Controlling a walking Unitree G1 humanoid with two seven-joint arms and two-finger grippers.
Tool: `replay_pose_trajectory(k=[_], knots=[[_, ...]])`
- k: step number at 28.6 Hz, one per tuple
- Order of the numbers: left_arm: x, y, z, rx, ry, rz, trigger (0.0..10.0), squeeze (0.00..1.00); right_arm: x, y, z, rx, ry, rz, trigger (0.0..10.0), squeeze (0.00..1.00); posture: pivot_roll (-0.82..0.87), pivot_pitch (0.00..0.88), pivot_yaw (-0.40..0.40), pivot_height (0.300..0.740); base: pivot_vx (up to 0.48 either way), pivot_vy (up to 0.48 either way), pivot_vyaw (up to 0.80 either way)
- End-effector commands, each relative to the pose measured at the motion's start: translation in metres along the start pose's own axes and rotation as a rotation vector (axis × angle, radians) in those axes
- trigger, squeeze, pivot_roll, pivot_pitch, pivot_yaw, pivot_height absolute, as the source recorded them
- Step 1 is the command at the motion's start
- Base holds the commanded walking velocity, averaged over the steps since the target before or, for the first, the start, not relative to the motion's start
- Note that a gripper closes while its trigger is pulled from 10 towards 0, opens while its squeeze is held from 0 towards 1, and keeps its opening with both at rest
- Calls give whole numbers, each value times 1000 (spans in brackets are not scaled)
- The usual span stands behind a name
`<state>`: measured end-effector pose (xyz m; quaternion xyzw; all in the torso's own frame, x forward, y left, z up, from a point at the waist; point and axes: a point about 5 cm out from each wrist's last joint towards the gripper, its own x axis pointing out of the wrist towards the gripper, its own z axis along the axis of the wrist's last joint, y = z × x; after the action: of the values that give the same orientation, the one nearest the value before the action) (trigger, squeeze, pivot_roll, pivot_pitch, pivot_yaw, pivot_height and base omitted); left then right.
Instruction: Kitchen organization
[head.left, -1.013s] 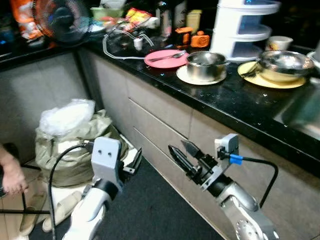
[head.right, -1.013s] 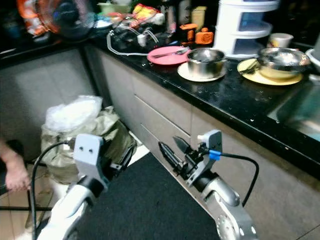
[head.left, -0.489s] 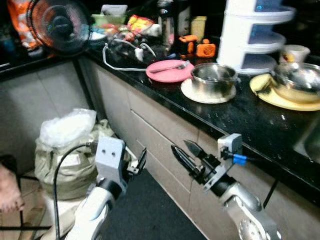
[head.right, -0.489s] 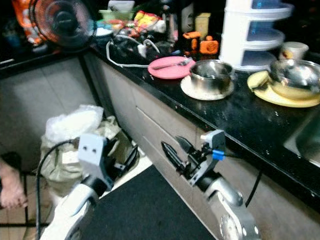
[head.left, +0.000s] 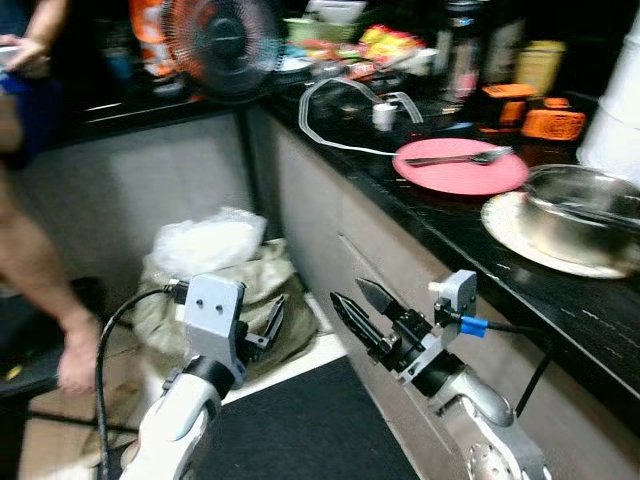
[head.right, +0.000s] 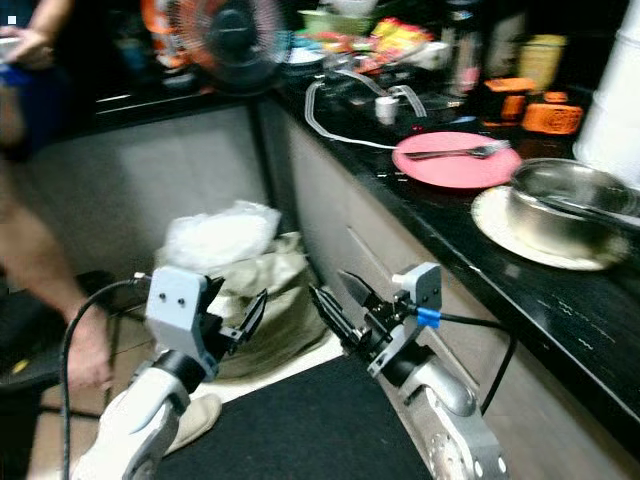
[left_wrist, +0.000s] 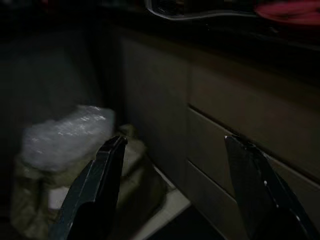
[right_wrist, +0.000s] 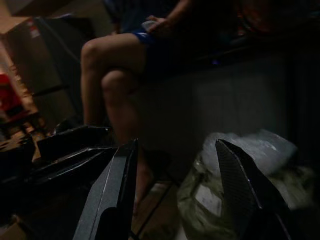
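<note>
— Where are your claws, and are they carrying anything?

— Both are out in front of me, low, below the edge of the black worktop (head.left: 560, 290); my right claw (head.left: 355, 305) has its fingers spread and nothing between them; my left claw (head.left: 272, 322) is likewise released, its two fingers apart in its wrist view, pointed at the drawer fronts (left_wrist: 235, 145) and the sack (head.left: 225, 290) with a clear plastic bag on top, on the floor by the cabinets.

— So what are you tidying?

— My guess is the dishes on the worktop; the pink plate (head.left: 462, 168) sits nearest, with a fork (head.left: 460, 156) lying on it; just beside it, a steel pot (head.left: 585, 215) stands on a pale plate (head.left: 520, 235); a fan (head.left: 222, 42) and clutter sit farther back at the corner.

— Which way does the fork lie?

— Flat, its long axis running roughly along the worktop's length; tines toward the pot, handle toward the fan.

— How do you do this well?

— I judge I am approaching, not grasping; I should raise a claw above the worktop edge before reaching, come at the fork across its handle, and keep clear of the white cable (head.left: 330, 135); a person (head.left: 40, 230) sits on my left, so I swing nothing that way.
</note>
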<state>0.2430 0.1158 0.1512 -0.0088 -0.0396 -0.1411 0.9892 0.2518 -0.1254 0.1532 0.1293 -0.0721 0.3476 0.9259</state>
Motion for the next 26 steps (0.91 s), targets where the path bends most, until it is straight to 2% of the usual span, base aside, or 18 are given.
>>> replay_pose_trajectory(k=[1,6,26], knots=[[-1,4,-2,5,10,7,10000,0,3,6,0,7,-12,28,10000,0,-11,0,44,740,364,0,800],[-1,4,-2,7,10,5,10000,0,3,5,-2,18,-14,24,10000,0,-10,0,44,740,368,0,705],[1,3,-3,3,7,2,10000,0,5,1,-3,50,-6,15,10000,0,-13,0,37,740,367,0,0]])
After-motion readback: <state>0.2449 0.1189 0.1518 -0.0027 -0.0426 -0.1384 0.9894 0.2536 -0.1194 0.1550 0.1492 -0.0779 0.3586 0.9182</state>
